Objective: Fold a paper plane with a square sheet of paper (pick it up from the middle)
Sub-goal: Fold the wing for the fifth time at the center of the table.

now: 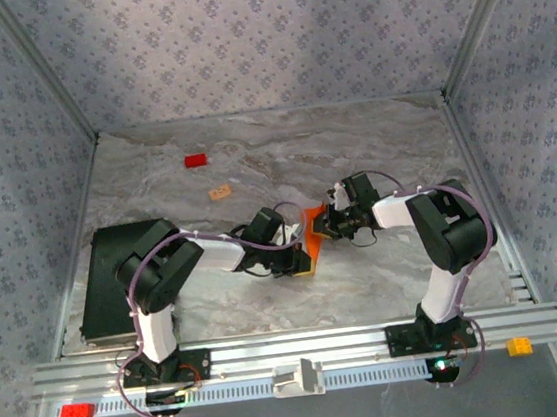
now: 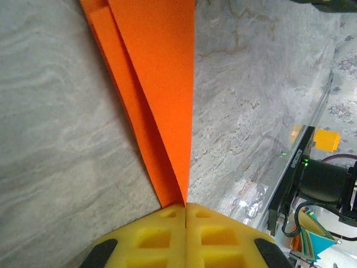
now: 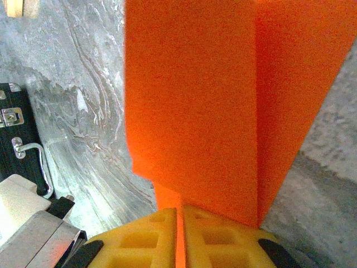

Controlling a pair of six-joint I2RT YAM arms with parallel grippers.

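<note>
Marble tabletop (image 1: 352,150), with a black case (image 1: 115,277) at its left edge. Mid-tabletop, the folded orange paper (image 2: 162,84) is pinched from both sides: left hand (image 2: 185,209) clamped tight on its narrow pointed end, right hand (image 3: 179,215) squeezed onto a wider edge. Farther back sit a small red block (image 1: 196,161) and a tan block (image 1: 220,191).

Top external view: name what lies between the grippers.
The folded orange paper spans that gap, left gripper and right gripper both shut on it, per the top external view.
</note>
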